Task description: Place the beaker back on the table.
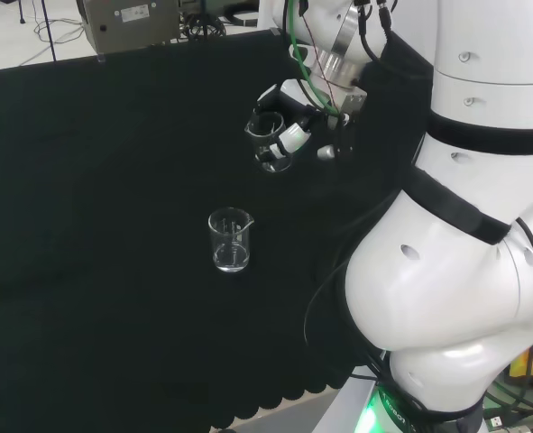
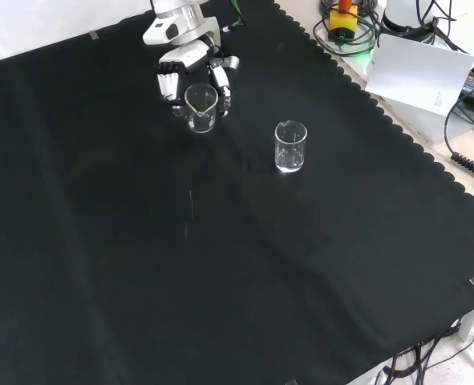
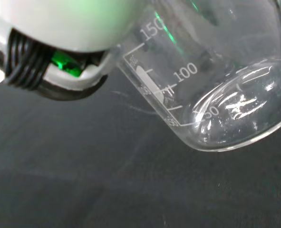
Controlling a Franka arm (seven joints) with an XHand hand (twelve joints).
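My hand point(image 2: 190, 66) is grasping a clear beaker point(image 2: 200, 107), fingers point(image 2: 221, 84) curling round its sides, and is holding it above the black cloth point(image 2: 220, 265). A second beaker point(image 2: 290, 146) is standing upright on the cloth, apart from my hand, to its right in the front view.

On the beaker point(image 3: 211, 90) in my wrist view I read white graduation marks with the numbers 150 and 100, and below them the figure 50. Smaller print beside the scale is unreadable.
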